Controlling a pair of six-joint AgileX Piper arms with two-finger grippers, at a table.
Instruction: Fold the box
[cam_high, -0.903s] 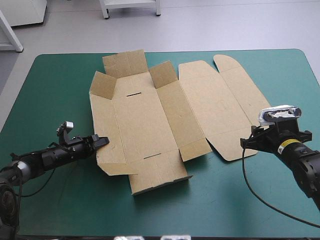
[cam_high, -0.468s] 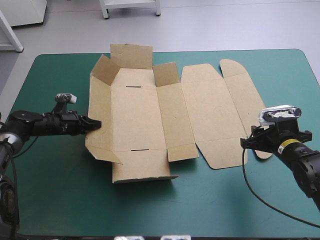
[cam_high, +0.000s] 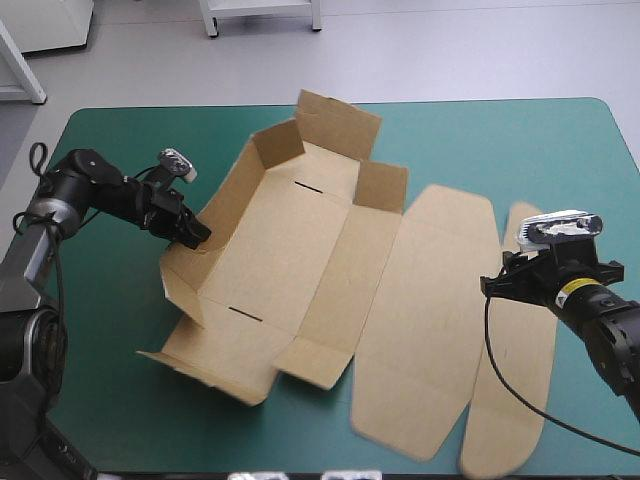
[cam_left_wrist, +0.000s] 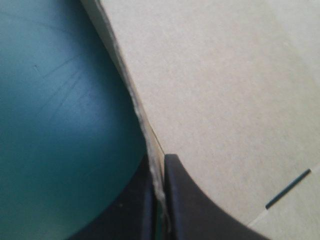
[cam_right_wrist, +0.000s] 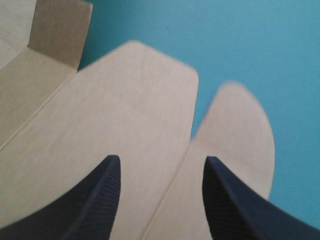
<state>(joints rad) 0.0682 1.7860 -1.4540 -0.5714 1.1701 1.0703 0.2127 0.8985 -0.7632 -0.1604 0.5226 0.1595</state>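
The desk (cam_high: 500, 150), under its teal-green cover, fills the high view. The box (cam_high: 290, 250) lies on it at a slant, a cut sheet of brown board running from the far middle of the desk down toward the near edge.

Its tray half lies toward the desk's left. The floor panel is flat, the long wall (cam_high: 215, 215) on the left side is raised, and the far end panel (cam_high: 340, 122) stands up with a short corner flap folded in on either side of it. At the near end, the end panel (cam_high: 205, 365) and its flaps lie low and loose on the cover.

The lid half lies flat toward the right. It is a broad panel (cam_high: 420, 320) with a tapered far end, and beside it is a narrow rounded tuck flap (cam_high: 515, 370) that reaches close to the desk's near edge.

The left gripper (cam_high: 195, 232) comes in from the desk's left side to the top edge of the raised long wall. In the left wrist view, the jaws of this gripper (cam_left_wrist: 159, 160) are clamped together on that edge of the box (cam_left_wrist: 225, 90), one black finger on each face of the board.

The right gripper (cam_right_wrist: 162, 159) hovers over the lid half of the box (cam_right_wrist: 115, 115), above the crease between the broad panel and the tuck flap (cam_right_wrist: 240, 130). Its jaws stand wide apart with nothing between them. I cannot tell whether their tips touch the board.

Two thin dark slits (cam_high: 308, 187) (cam_high: 245, 314) are cut into the floor panel, one near each end. One of them (cam_left_wrist: 287, 189) shows in the left wrist view.
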